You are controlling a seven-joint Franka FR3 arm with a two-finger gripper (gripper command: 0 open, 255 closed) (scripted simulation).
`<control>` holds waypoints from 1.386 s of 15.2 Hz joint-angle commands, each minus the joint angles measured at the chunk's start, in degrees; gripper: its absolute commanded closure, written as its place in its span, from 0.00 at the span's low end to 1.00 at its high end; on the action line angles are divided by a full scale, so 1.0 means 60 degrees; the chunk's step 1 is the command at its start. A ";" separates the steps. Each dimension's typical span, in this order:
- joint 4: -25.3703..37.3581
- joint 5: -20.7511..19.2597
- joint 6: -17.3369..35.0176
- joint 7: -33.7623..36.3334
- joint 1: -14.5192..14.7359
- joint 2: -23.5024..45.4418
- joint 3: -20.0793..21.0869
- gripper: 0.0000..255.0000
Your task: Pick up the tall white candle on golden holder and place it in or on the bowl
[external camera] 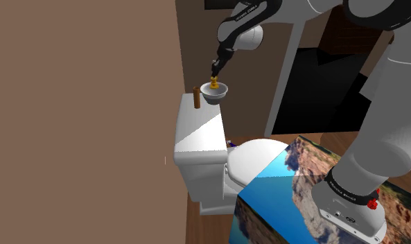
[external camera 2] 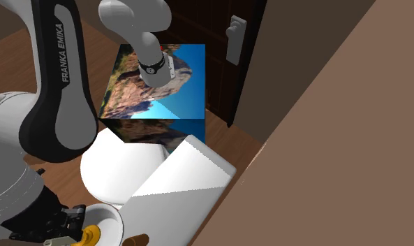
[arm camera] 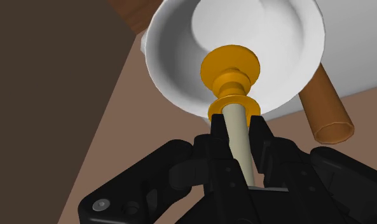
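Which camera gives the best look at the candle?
The wrist view: the candle shows large, clasped by the gripper over the bowl. In the shoulder view it is tiny; the second exterior view catches its golden base.

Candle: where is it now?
Shoulder view, upper middle: the candle is clasped in the gripper, golden holder down over the white bowl, right of the brown cylinder on the toilet tank.

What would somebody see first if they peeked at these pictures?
Probably the black hand clasping a white candle on a golden holder, its golden end pointed at a white bowl. The bowl sits on a white toilet's tank, beside a brown tube. The robot's stand wears a bright canyon picture.
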 commanded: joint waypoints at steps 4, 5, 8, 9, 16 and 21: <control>-0.0101 0.0057 0.0159 -0.0055 -0.0003 0.0057 0.0021 1.00; -0.0101 0.0057 0.0159 -0.0055 -0.0003 0.0057 0.0021 1.00; -0.0100 0.0057 0.0158 -0.0054 -0.0003 0.0057 0.0021 1.00; -0.0100 0.0057 0.0158 -0.0054 -0.0003 0.0057 0.0021 0.00; -0.0237 -0.0112 -0.0247 0.0058 -0.0005 -0.0488 -0.0059 0.00; -0.0314 -0.0264 -0.0631 0.0158 -0.0021 -0.0953 -0.0116 0.00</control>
